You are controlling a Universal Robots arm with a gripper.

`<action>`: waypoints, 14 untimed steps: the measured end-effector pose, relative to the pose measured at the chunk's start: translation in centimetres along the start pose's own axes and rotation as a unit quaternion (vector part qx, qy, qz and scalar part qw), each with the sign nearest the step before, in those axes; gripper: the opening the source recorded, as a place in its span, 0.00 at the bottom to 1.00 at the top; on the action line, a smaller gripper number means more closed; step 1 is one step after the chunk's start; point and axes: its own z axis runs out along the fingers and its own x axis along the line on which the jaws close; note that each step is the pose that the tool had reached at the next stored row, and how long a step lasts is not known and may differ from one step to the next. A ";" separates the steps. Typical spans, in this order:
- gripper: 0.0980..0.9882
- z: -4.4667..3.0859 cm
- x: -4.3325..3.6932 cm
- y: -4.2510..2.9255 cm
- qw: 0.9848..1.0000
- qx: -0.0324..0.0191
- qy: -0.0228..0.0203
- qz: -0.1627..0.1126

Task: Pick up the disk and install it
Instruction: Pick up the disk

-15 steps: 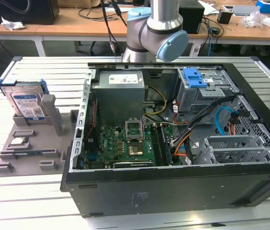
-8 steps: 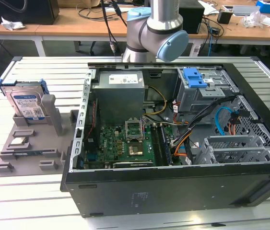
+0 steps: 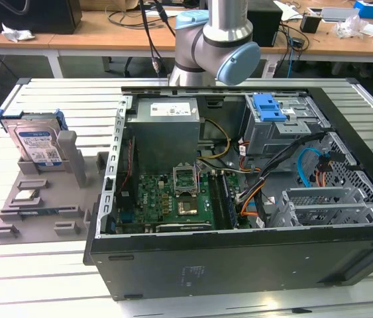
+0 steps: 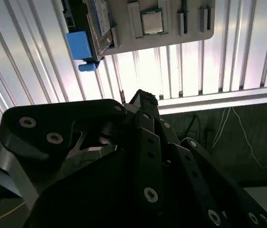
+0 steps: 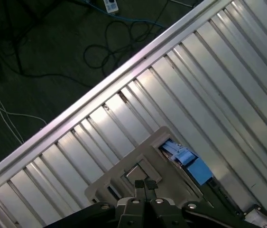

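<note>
Gripper (image 5: 145, 186): jaws pressed together, nothing between them. In the first wrist view its tips line up over the grey fixture tray (image 5: 154, 145) and stand well clear of it. The arm (image 3: 218, 40) rises behind the far wall of the computer case (image 3: 239, 258).

Disk (image 3: 37, 142): stands on edge in a slot at the far end of the tray, label facing the exterior camera, blue carrier round it. The gripper does not touch it. Its top edge and both carrier ends are free. A grey upright post (image 3: 68, 156) sits just beside it on the exterior view's right.

Processor chip (image 3: 26, 196): flat in its pocket on the nearer part of the tray, apart from the disk.

Clearances: the tray's edge on the exterior view's right lies just beside the case wall, with a narrow gap. The table (image 3: 40, 278) has bare slats in front of the tray and on the exterior view's left. In the first wrist view the table edge (image 5: 124, 76) runs diagonally, with bare slats between it and the tray; beyond it are dark floor and loose cables (image 5: 109, 42).

The case is open on top. Its drive cage with a blue latch (image 3: 269, 106) is at the far side, and internal wiring (image 3: 285, 156) crosses just below it
</note>
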 end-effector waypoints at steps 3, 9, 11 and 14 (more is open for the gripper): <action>0.01 0.00 0.01 -0.01 1.000 0.001 0.001 -0.021; 0.01 0.00 0.00 0.00 0.997 0.000 0.003 -0.077; 0.01 0.00 0.00 0.00 0.996 0.000 0.003 -0.086; 0.01 0.00 0.00 0.00 0.995 0.000 0.003 -0.102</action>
